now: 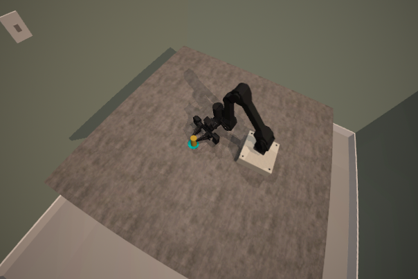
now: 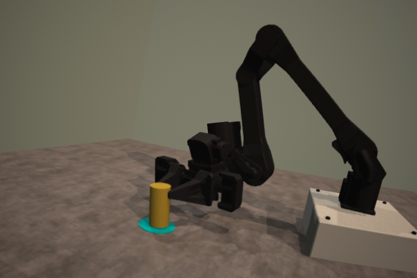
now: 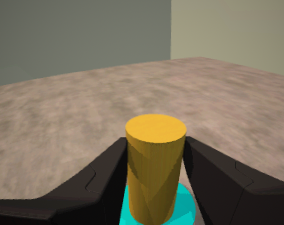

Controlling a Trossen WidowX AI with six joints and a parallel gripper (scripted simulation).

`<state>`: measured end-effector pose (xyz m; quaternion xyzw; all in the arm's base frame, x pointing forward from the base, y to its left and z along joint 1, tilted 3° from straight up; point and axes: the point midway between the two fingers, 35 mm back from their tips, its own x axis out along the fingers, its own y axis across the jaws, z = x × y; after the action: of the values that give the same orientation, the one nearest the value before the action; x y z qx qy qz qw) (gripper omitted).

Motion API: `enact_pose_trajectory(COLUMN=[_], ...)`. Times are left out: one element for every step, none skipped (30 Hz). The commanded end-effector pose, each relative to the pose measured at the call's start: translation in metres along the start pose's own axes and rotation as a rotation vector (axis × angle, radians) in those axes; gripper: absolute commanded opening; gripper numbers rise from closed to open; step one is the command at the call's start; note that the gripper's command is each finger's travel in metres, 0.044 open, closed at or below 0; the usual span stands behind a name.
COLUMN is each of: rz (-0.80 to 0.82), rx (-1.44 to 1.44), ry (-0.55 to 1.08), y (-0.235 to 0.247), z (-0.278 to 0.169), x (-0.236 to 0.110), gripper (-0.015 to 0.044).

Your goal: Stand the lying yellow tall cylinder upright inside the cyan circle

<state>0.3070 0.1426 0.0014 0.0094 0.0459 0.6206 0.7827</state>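
The yellow tall cylinder point(image 1: 193, 140) point(image 2: 159, 204) point(image 3: 154, 168) stands upright with its base on the cyan circle point(image 1: 189, 145) point(image 2: 146, 226), which shows as a ring around its foot. My gripper point(image 1: 198, 136) point(image 2: 168, 192) point(image 3: 154, 144) reaches in level from the right, low over the table, and is shut on the cylinder: in the wrist view both black fingers press its sides. The cylinder hides the circle's middle.
The arm's white base block point(image 1: 260, 156) point(image 2: 359, 234) stands on the grey-brown table top point(image 1: 173, 207) point(image 2: 69, 189) to the right of the circle. The table's far left edge point(image 1: 117, 93) drops off toward the wall.
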Motion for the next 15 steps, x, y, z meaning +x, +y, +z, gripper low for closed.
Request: enact_pose_trajectory(rz=[-0.002, -0.002, -0.002, -0.002, -0.002, -0.002, -0.002, -0.002, -0.002, -0.002, -0.002, -0.002, -0.002, -0.002, -0.002], rx=[-0.016, -0.016, -0.016, -0.016, -0.016, -0.016, -0.016, -0.016, -0.016, -0.016, -0.016, -0.016, -0.016, -0.016, -0.016], ry=[0.0, 0.0, 0.0, 0.0, 0.0, 0.0, 0.0, 0.0, 0.0, 0.0, 0.0, 0.0, 0.0, 0.0, 0.0], y=[-0.0023, -0.0023, -0.0023, -0.0023, -0.0023, -0.0023, -0.0023, -0.0023, -0.0023, -0.0023, -0.0023, -0.0023, -0.0023, -0.0023, -0.0023], z=[-0.0017, -0.0017, -0.0017, -0.0017, -0.0017, -0.0017, -0.0017, -0.0017, -0.0017, -0.0017, -0.0017, -0.0017, -0.0017, -0.0017, -0.0017], x=[0.0014, 0.0014, 0.0014, 0.0014, 0.0014, 0.0014, 0.0014, 0.0014, 0.0014, 0.0014, 0.0014, 0.0014, 0.0014, 0.0014, 0.0014], gripper=[0.0105, 0.0105, 0.0105, 0.0105, 0.0105, 0.0105, 0.0105, 0.0105, 0.0105, 0.0131, 0.0157, 0.0184, 0.021, 0.0236, 0.0263])
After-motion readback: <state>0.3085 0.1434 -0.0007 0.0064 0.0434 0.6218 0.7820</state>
